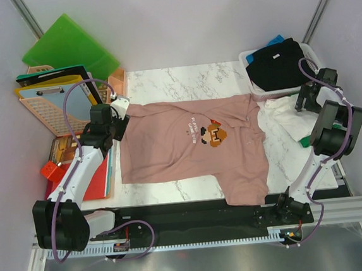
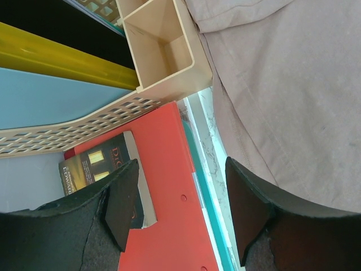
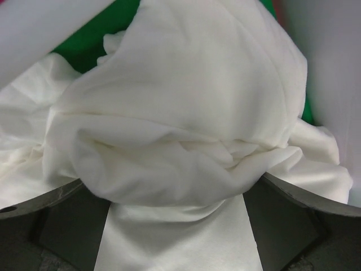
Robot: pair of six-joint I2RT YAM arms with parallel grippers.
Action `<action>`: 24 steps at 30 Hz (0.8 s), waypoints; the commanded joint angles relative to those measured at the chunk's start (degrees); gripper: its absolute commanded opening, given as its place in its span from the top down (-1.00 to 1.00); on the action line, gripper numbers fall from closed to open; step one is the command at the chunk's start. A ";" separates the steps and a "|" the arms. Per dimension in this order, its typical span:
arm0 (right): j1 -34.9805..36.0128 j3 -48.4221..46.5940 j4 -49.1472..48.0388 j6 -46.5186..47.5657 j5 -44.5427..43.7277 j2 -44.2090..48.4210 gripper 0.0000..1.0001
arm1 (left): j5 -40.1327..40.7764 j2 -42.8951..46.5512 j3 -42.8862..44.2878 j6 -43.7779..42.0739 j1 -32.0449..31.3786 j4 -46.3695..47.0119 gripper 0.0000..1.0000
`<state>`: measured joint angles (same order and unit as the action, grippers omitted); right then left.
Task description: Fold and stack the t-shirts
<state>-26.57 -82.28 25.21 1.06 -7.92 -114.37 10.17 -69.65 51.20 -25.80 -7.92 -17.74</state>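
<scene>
At the table's 9 o'clock edge lies a clutter of stiff things: a green folder (image 1: pixel 68 47) leaning on the wall, a peach mesh tray (image 1: pixel 46 115) and a red folder (image 2: pixel 169 186). The left arm (image 1: pixel 77 176) rises from its base at 7 o'clock and reaches forward over them, its wrist tipped down. The left gripper (image 1: pixel 119 110) hangs at the 10 o'clock corner of the pink t-shirt (image 1: pixel 169 143), just beside the hem. Its wrist view shows the jaws parted with nothing between them – the black pads (image 2: pixel 121 203) hover over the red folder and the marble table (image 1: pixel 182 81) edge, the shirt's hem at the right-hand pad.

The pink t-shirt lies spread flat in the middle of the table, print up, one sleeve hanging over the near edge at 5 o'clock. At 1 o'clock a white basket (image 1: pixel 245 57) holds a crumpled black t-shirt (image 1: pixel 279 63) with blue cloth (image 1: pixel 276 39) behind it.

At 3 o'clock a white t-shirt (image 1: pixel 287 116) lies bunched, green cloth (image 3: pixel 90 39) under it. The right arm (image 1: pixel 332 128) bends up from 5 o'clock, its elbow high and its forearm pointing down at the heap. The right gripper (image 1: pixel 305 99) stands spread wide – white folds bulge between the jaws, unpinched.
</scene>
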 commanded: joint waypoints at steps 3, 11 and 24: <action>-0.24 1.86 -10.88 -4.84 -9.30 -4.38 -0.96 | -0.33 -0.40 1.80 -0.04 0.36 -0.37 -0.40; 0.46 6.86 -12.30 -1.60 2.82 0.71 -0.96 | -1.12 -0.75 1.45 -0.04 0.36 -0.28 -0.40; 2.92 13.11 -1.92 3.25 18.02 40.60 -0.96 | -4.19 -1.19 -0.05 0.84 0.28 -0.46 -0.40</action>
<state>-23.49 -68.49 22.00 3.16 4.71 -84.23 8.10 -70.48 51.20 -25.78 -7.84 -17.98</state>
